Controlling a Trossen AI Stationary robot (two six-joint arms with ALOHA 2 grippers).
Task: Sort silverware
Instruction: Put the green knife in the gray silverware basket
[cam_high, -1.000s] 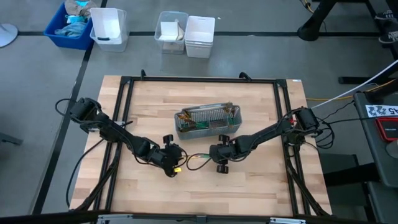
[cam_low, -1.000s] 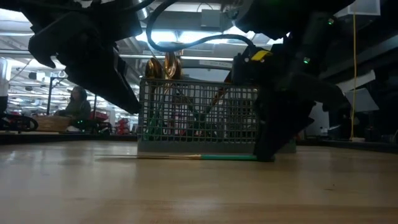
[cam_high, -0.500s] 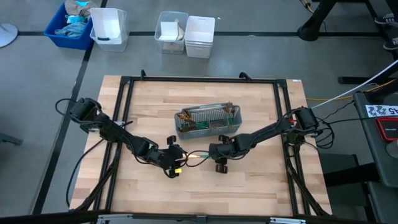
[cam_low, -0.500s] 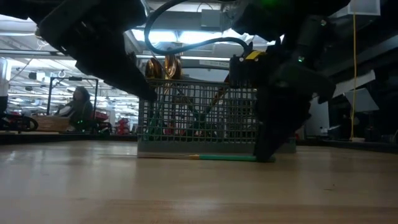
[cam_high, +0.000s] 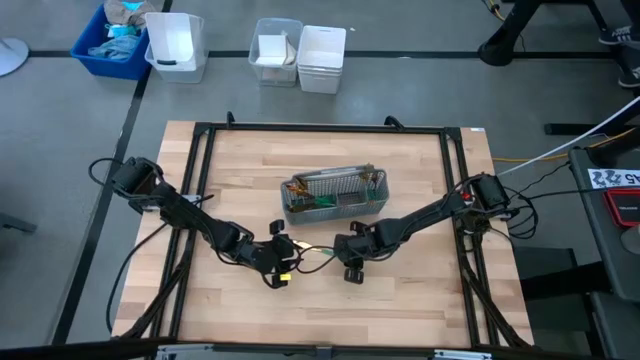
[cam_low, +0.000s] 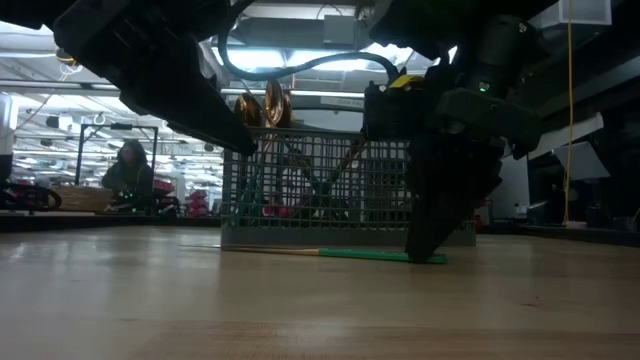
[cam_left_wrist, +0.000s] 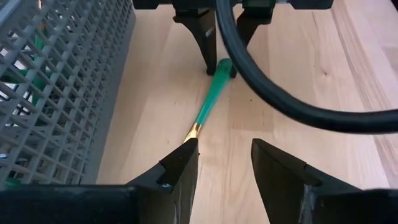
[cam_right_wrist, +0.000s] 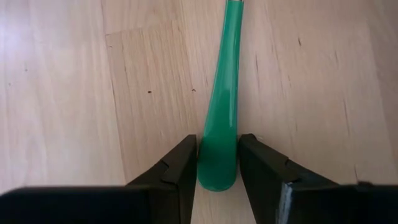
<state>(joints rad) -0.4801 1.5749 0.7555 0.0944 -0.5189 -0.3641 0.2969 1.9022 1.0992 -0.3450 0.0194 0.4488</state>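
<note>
One piece of silverware lies flat on the table in front of the grey mesh caddy. Its teal handle points at my right gripper. Its gold neck runs under my left gripper, and the head is hidden there. The left gripper is open, well above the table, its fingers over the gold end; they do not touch it. The right gripper is part open around the handle's end. More gold heads stick up out of the caddy. My right gripper has the free end of the teal handle between its two fingers, one on each side. The fingers come slanting down from the table's right and lie along the piece. The whole piece rests flat on the table.
The caddy's mesh wall stands close beside my left gripper, on its far side. A black frame borders the table. Bare wood lies toward the near edge. White and blue bins sit on the floor beyond the far edge.
My left gripper has moved toward the table's right, up to the gold end of the piece. My right gripper has shifted slightly toward the near edge, and the teal handle has slid along the table with it.
</note>
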